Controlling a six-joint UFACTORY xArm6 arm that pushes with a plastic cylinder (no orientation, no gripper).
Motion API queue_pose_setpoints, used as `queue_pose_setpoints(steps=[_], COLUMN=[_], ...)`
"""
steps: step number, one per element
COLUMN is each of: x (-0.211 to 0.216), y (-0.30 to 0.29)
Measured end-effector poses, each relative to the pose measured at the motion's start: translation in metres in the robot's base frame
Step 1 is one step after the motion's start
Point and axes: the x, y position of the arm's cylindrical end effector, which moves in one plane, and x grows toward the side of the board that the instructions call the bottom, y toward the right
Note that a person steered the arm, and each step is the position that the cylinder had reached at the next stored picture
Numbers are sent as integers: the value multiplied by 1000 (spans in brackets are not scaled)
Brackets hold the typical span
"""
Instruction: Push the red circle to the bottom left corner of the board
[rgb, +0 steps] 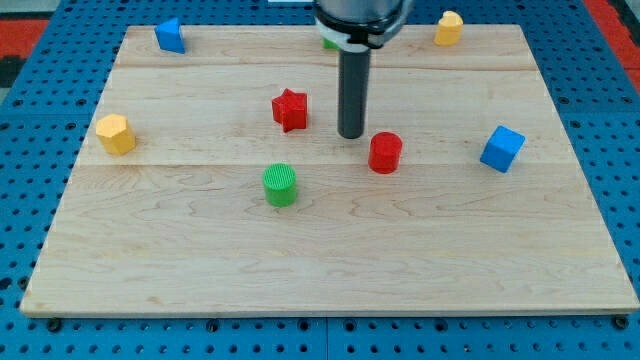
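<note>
In the camera view, my tip (351, 135) holds nothing and sits just up and left of the red circle (385, 152), near the board's (200, 260) middle. To push it down-left, I think my tip must go round to the circle's upper right.

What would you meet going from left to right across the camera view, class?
Yellow block → blue block → green cylinder → red star → my tip → red circle → yellow block → blue cube.
</note>
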Motion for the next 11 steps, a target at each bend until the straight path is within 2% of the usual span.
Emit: queue_pose_setpoints(steps=[1, 2, 5, 6, 7, 8, 9, 10, 11], x=[5, 11, 91, 112, 100, 138, 152, 154, 195], y=[28, 30, 41, 20, 71, 80, 35, 87, 93])
